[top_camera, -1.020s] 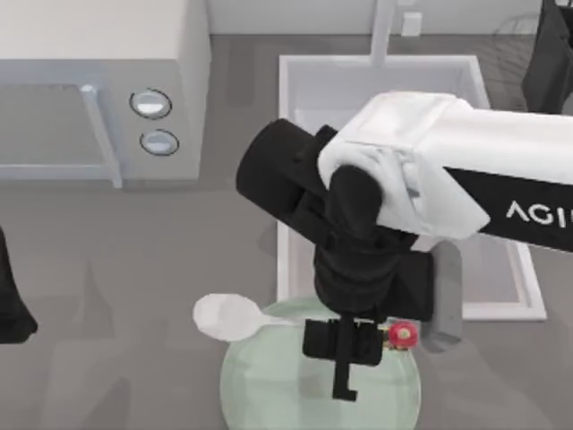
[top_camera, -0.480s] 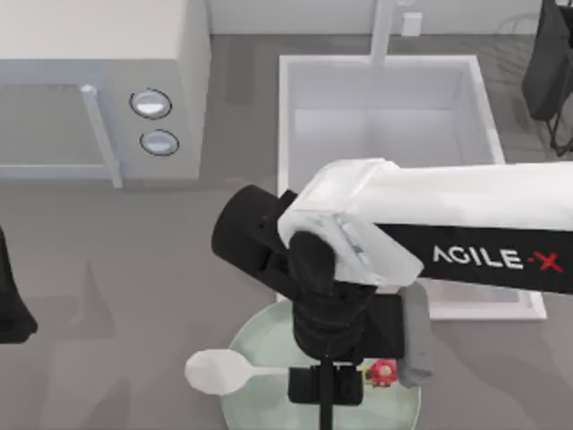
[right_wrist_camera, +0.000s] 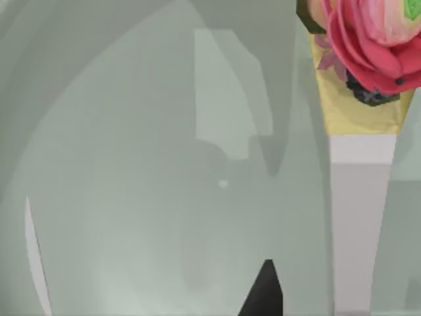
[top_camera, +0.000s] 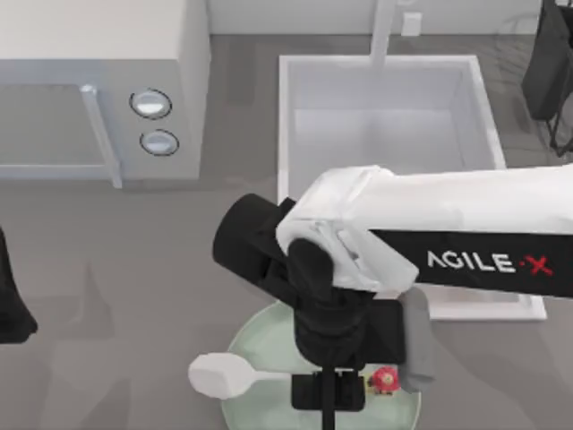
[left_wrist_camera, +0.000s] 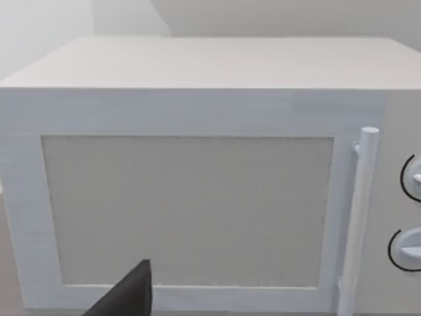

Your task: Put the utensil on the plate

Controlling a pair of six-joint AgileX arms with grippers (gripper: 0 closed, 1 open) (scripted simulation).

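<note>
Spoon, pinched by the right pincer, overhangs the plate's left rim; released now, it may tip onto the worktop.

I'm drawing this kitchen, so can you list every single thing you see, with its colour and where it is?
Spoon: one, white, bowl past the plate's left edge, handle running in under the right claw.
Plate: one, pale green, see-through, bottom middle of the top view.
Flower ornament: one, pink-red, on the end of the spoon's handle beside the right claw.
Microwave: one, white, two round knobs, table's upper left.
Sink: one, white, upper middle, behind the plate.
Right claw: one, black, over the plate.
Left arm: one, black, parked at the left edge.
</note>
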